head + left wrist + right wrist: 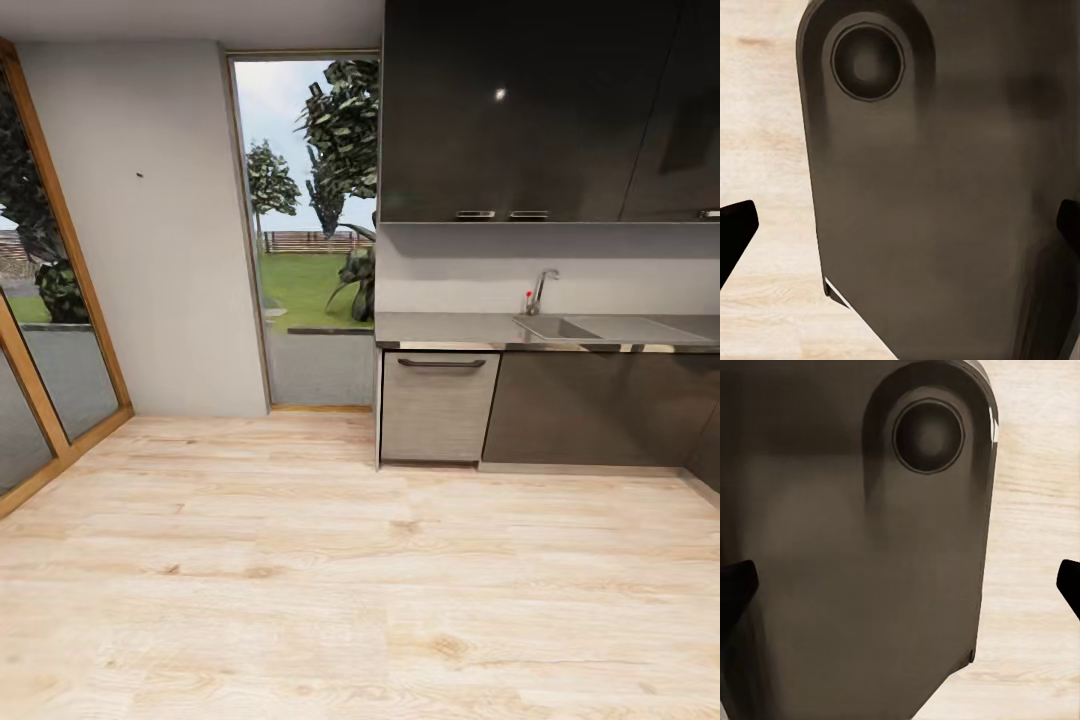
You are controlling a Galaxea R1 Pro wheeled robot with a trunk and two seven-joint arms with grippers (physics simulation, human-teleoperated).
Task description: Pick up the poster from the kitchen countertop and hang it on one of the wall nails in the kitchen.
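A tall glass window [40,300] with a wooden frame stands well left of the sink [556,327]. Between it and the sink is a pale grey wall panel [150,260], where a wall nail [139,175] shows as a tiny dark speck (high on the plain surface). Nearer the sink, a glass door [310,220] looks onto lawn and trees. The sink, with its tap [541,290], sits in the grey counter [440,328] over dark cabinets [590,410]; dark upper cabinets [530,110] hang above. Pale wooden floor [330,580] spreads below.

The left claw [900,225] is spread wide, dark fingertips [736,229] far apart around a dark robot body panel [937,195]. The right claw [904,585] is likewise wide, holding nothing.
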